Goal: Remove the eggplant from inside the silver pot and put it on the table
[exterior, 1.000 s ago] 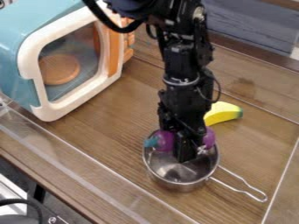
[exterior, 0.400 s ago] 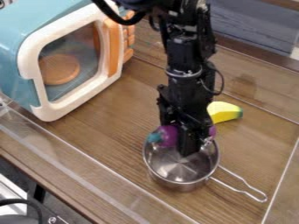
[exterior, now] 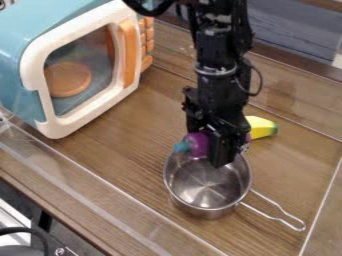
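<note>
You have the small glossy purple toy eggplant (exterior: 198,146) hanging just above the far rim of the shiny round steel pot (exterior: 207,187), its teal stem cap pointing left. The pot sits upright on the brown wood-grain table (exterior: 120,160), its inside bare, thin wire handle reaching toward the right.

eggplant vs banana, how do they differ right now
The eggplant is purple with a teal cap; the banana is yellow with a green tip. The eggplant is clamped in the shut gripper, off the table above the silver pot; the banana lies free on the table behind the arm. Both are small toy foods.
</note>
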Robot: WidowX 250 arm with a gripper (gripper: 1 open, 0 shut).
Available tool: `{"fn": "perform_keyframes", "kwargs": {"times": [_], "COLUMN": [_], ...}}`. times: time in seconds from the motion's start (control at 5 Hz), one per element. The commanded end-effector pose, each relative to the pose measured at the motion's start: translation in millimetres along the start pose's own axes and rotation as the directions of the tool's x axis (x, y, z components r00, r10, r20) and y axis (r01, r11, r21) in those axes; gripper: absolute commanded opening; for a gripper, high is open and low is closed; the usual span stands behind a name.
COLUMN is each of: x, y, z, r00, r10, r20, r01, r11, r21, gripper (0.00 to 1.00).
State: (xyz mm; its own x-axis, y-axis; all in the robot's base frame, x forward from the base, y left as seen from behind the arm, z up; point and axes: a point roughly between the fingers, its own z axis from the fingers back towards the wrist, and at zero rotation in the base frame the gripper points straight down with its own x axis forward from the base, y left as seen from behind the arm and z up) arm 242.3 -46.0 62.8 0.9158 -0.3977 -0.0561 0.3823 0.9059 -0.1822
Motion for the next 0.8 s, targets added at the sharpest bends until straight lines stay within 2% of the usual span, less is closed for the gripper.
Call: {"fn": "perform_keyframes", "kwargs": {"times": [0.0, 0.2, 0.4, 0.6], "x": [9.1, 10.8, 13.8, 16.2], "y": [3.8, 6.1, 8.7, 15.9], "z": [12.2, 22.1, 26.9, 18.3], "r00": [0.999, 0.999, 0.998, 0.998], "r10": [0.006, 0.02, 0.039, 0.036], "r20": [0.039, 0.041, 0.05, 0.05], "r01": [-0.007, -0.021, -0.04, -0.037], "r11": [1.0, 1.0, 0.999, 0.999], "r21": [0.015, 0.014, 0.016, 0.018], "gripper": [0.0, 0.0, 1.0, 1.0]}}
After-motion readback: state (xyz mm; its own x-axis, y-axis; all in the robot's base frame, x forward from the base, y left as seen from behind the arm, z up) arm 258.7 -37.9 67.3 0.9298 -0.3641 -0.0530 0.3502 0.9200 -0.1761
